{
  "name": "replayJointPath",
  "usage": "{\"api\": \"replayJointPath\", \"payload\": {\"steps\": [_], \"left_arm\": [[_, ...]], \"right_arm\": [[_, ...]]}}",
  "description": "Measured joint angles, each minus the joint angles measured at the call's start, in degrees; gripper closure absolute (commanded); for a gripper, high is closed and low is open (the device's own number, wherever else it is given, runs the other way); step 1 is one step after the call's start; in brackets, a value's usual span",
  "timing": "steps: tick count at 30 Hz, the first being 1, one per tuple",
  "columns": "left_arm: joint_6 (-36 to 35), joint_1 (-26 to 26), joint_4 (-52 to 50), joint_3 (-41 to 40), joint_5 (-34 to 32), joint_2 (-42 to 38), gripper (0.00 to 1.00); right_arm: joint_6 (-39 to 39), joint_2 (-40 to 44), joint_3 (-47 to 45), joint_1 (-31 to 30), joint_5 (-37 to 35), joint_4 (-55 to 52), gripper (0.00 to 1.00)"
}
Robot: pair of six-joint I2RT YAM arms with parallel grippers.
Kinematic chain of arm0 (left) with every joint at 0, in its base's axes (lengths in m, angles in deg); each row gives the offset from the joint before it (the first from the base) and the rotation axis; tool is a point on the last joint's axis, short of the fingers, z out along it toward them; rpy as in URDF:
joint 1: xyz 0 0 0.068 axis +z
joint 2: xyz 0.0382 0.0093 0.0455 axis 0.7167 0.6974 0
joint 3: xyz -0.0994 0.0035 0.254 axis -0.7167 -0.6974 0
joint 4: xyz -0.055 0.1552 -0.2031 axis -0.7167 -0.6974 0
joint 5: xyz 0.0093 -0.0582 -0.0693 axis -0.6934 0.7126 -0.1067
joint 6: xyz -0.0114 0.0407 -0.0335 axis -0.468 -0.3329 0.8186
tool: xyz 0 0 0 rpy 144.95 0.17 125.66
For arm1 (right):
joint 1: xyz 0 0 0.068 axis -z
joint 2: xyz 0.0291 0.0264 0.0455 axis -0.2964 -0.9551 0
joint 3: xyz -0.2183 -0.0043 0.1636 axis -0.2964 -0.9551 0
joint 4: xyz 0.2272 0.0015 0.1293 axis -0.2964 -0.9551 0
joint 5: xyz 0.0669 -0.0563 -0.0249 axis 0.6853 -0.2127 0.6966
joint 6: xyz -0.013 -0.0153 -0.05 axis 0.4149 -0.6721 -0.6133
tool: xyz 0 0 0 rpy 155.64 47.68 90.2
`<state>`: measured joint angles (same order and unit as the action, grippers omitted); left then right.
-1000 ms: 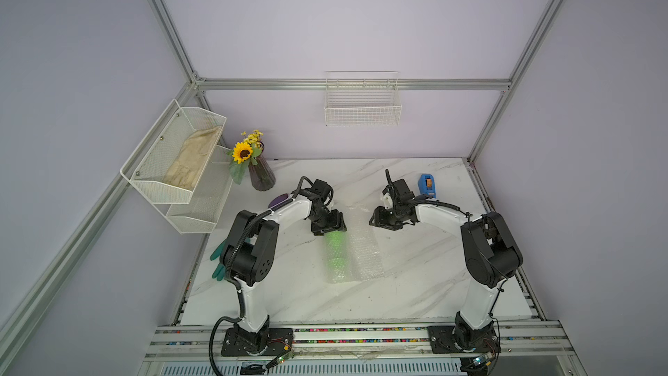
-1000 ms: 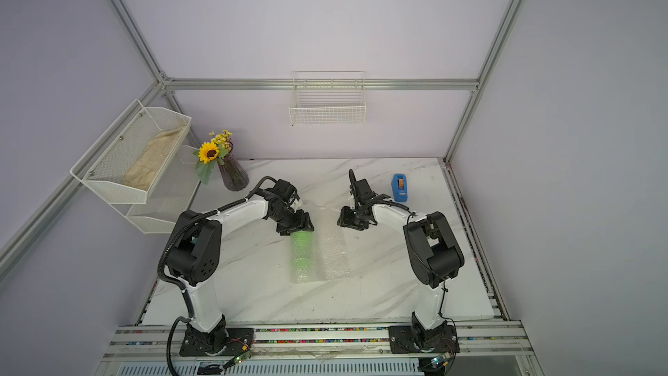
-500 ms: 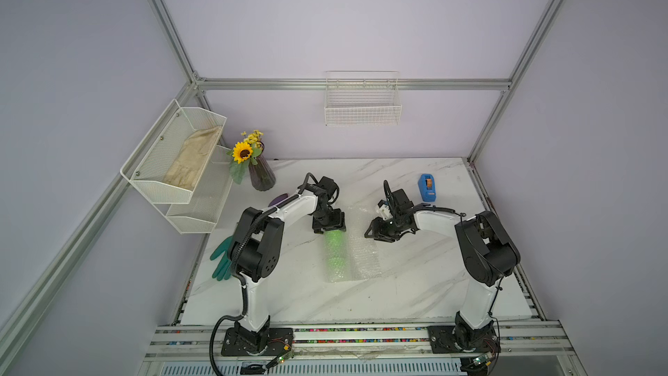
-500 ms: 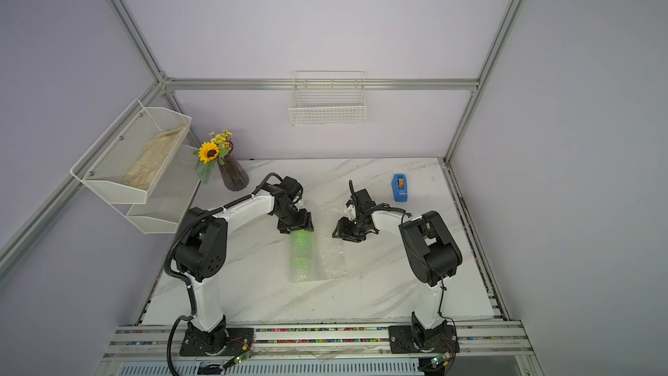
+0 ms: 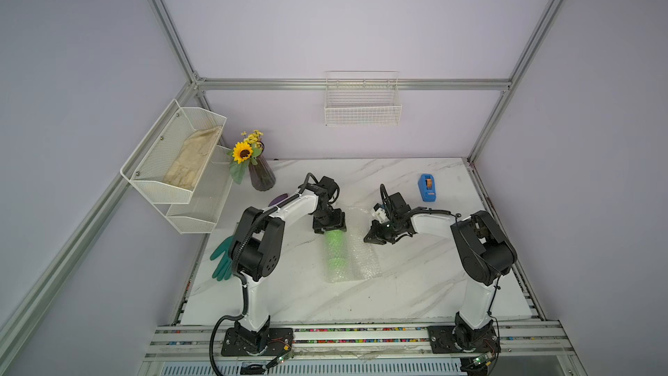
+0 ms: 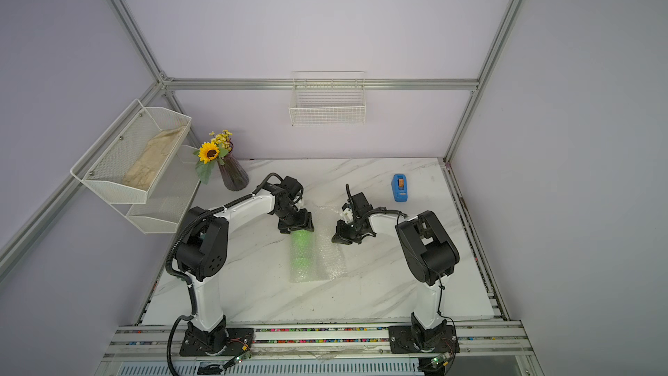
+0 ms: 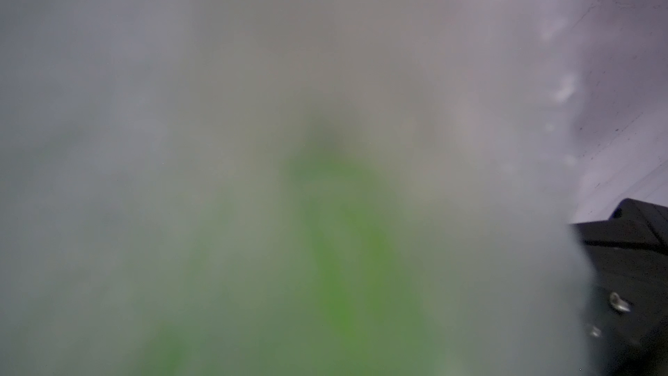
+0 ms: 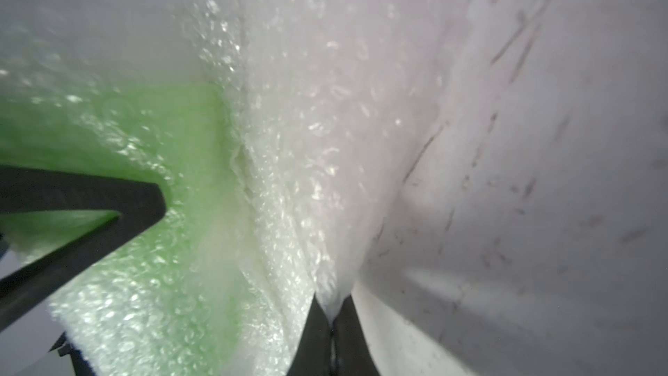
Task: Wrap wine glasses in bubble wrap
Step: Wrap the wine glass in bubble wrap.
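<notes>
The lime-green wine glass (image 5: 336,252) (image 6: 302,252) lies on its side mid-table, rolled into the left part of the bubble wrap (image 5: 365,258) (image 6: 331,258). My left gripper (image 5: 329,227) (image 6: 296,226) sits over the glass's far end, jaws wide around the wrapped bowl and gripping it. The left wrist view is a blur of green glass (image 7: 343,265) and whitish wrap, with one black finger (image 7: 629,265) at the side. My right gripper (image 5: 370,239) (image 6: 338,239) (image 8: 330,314) is shut on the wrap's free far-right edge (image 8: 307,139), beside the green glass (image 8: 144,132).
A dark vase with a sunflower (image 5: 261,175) stands at the back left. A blue tape dispenser (image 5: 427,188) sits at the back right. A teal glove (image 5: 222,258) lies at the left table edge. Wire shelves (image 5: 173,160) hang left and a wall basket (image 5: 361,103) behind.
My right gripper has come down and forward onto the bubble wrap's edge and shut on it. The left gripper has stayed on the glass's far end.
</notes>
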<state>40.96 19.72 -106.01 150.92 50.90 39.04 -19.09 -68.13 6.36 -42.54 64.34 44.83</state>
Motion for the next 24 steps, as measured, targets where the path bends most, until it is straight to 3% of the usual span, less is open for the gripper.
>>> {"api": "replayJointPath", "payload": {"steps": [8,18,24], "left_arm": [[1.88,-0.28,6.64,-1.01,4.72,0.07,0.60],[3.43,-0.20,10.54,-3.28,5.95,0.20,0.62],[3.54,0.00,11.30,-3.39,6.05,0.26,0.62]], "right_arm": [[1.57,7.15,2.99,-1.11,-0.04,-1.77,0.96],[7.82,7.08,2.99,-9.31,0.61,2.32,0.51],[8.44,5.62,4.35,-12.81,-4.28,1.05,0.38]]}}
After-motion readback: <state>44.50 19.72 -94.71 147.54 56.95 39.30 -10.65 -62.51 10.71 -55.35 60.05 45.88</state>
